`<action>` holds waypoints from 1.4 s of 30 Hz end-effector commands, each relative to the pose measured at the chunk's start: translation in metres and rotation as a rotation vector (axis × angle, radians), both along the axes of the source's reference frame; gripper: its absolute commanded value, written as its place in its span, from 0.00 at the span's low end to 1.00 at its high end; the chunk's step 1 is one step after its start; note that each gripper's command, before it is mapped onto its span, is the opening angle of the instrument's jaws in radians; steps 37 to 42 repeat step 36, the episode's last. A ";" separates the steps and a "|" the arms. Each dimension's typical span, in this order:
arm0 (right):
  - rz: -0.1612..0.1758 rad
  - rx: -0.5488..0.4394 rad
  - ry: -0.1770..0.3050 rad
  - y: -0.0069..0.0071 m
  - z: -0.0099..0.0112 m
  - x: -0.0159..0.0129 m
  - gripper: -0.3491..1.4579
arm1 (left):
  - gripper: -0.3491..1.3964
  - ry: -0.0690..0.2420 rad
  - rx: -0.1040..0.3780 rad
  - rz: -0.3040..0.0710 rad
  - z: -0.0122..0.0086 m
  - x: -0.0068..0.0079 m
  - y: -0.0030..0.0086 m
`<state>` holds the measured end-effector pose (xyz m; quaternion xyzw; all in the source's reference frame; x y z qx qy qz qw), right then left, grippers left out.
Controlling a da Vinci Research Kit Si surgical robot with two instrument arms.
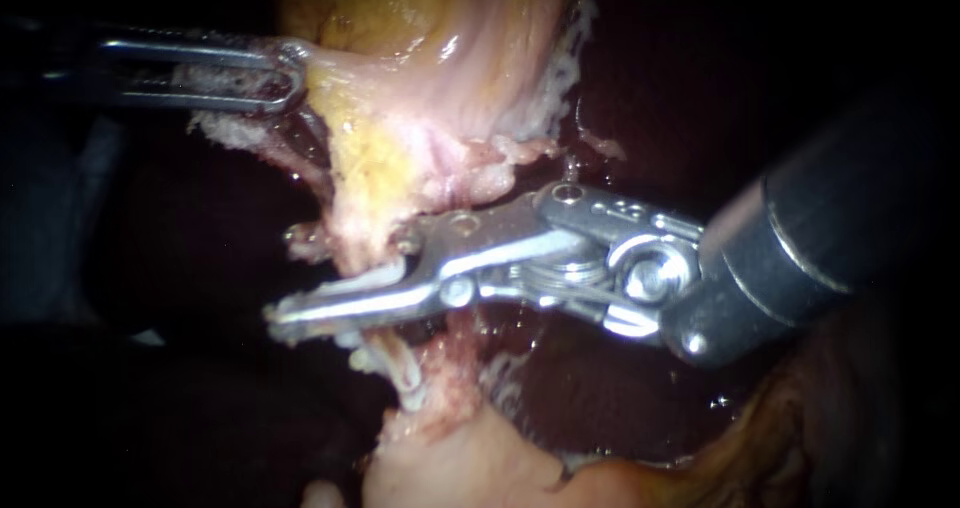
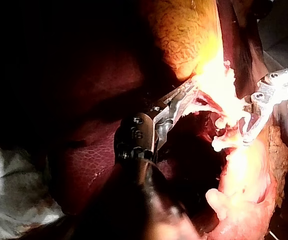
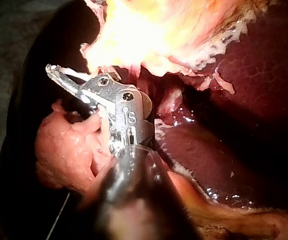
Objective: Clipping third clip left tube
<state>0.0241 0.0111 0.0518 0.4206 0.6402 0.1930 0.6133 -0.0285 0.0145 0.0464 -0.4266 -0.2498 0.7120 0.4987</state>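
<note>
steel jaws of my right instrument (image 1: 285,315) reach leftward across the pink tube (image 1: 362,240) and are clamped on it, with only a thin slit between them. the tube runs from the pale tissue (image 1: 420,118) on the far side toward me, with white clips (image 1: 400,373) just nearer than the jaws. my left instrument (image 1: 292,71) has its jaws pinched on that tissue's left edge.

The gallbladder (image 1: 400,118) is mottled yellow and pink, the tube (image 1: 352,240) pale pink, the liver (image 3: 254,65) dark maroon with a fine netted grain. The left instrument (image 1: 293,74) and right instrument (image 1: 282,318) shine silver; the right one's shaft is black.
</note>
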 end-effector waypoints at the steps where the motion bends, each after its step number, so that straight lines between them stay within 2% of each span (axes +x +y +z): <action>1: 0.002 0.000 -0.002 0.0001 0.0001 0.0000 0.45 | 0.00 0.000 0.000 0.000 0.0000 0.0000 0.0000; 5: 0.007 0.006 -0.008 0.0002 0.0003 -0.0001 0.42 | 0.00 0.000 0.000 0.000 0.0000 0.0000 0.0000; 8: 0.006 0.011 -0.009 0.0002 0.0004 -0.0003 0.35 | 0.00 0.000 0.000 0.000 0.0000 0.0000 0.0000; 9: 0.006 0.011 -0.009 0.0002 0.0004 -0.0003 0.29 | 0.00 0.000 0.000 0.000 0.0000 0.0000 0.0000; 18: 0.005 0.016 -0.011 0.0002 0.0008 -0.0005 0.00 | 0.00 0.000 0.000 0.000 0.0000 0.0000 0.0000; 21: 0.010 0.014 -0.019 0.0002 0.0009 -0.0006 0.00 | 0.00 0.000 0.000 0.000 0.0000 0.0000 0.0000; 26: -0.009 0.000 -0.049 -0.0001 0.0016 -0.0005 0.00 | 0.00 0.000 0.000 0.000 0.0001 0.0000 0.0000; 42: -0.017 -0.003 -0.047 -0.0003 0.0021 -0.0004 0.00 | 0.00 0.000 0.000 0.000 0.0001 0.0000 0.0001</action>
